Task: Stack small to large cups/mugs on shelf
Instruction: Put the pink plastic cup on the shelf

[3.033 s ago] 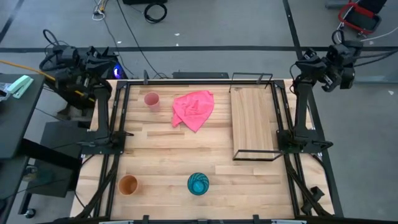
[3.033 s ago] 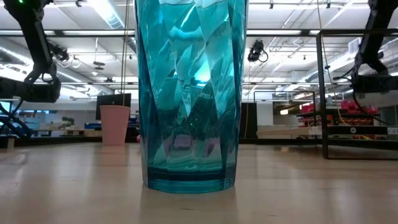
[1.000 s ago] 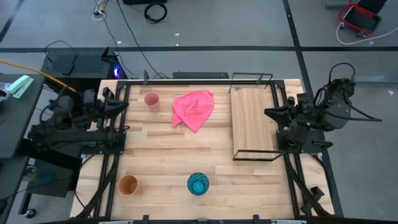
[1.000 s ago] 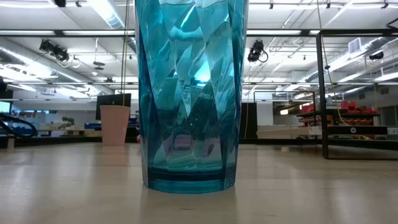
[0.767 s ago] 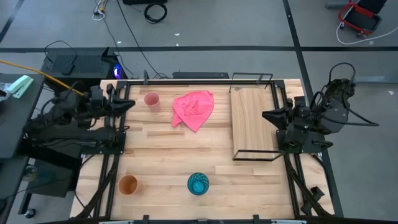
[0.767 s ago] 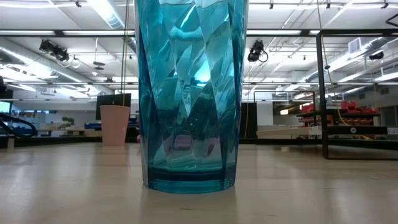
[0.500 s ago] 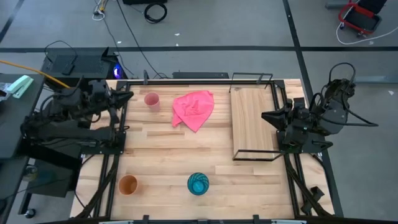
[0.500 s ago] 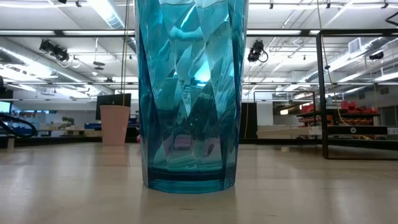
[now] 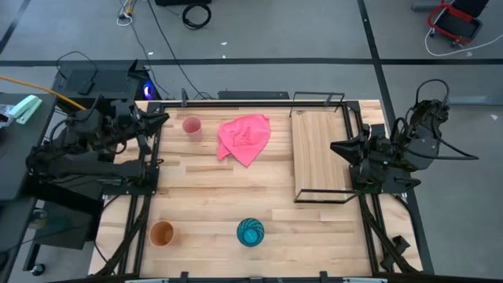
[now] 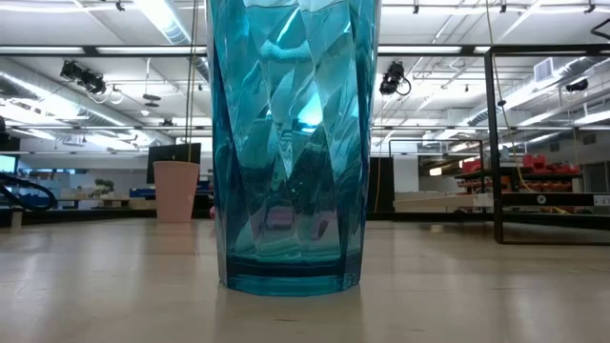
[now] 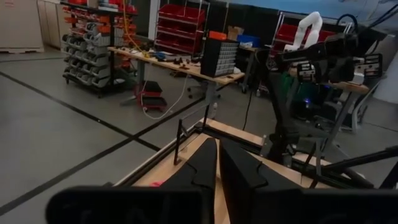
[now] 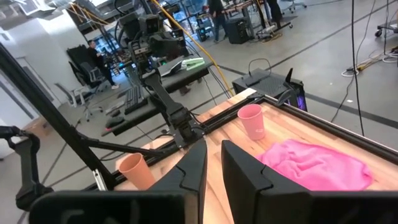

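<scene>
The small pink cup (image 9: 192, 126) stands upright at the table's far left; it also shows in the right wrist view (image 12: 252, 120). The orange cup (image 9: 162, 233) stands at the near left and the teal cup (image 9: 251, 233) at the near middle, filling the low view (image 10: 286, 143). The shelf (image 9: 321, 157), a light-wood board in a black wire frame, lies at the right. My left gripper (image 9: 163, 119) hovers at the far left edge, left of the pink cup, shut and empty. My right gripper (image 9: 335, 145) hovers over the shelf's right side, its fingers a narrow gap apart, empty.
A crumpled pink cloth (image 9: 245, 137) lies between the pink cup and the shelf. Black arm-mount frames run along the table's left edge (image 9: 145, 169) and right edge (image 9: 369, 177). Bare tabletop (image 9: 236, 192) lies in the middle between cloth and near cups.
My left gripper has swung toward the table's near edge and a little toward the pink cup. My right gripper has shifted slightly toward the table's left, over the shelf. The cups, cloth and shelf have stayed where they were.
</scene>
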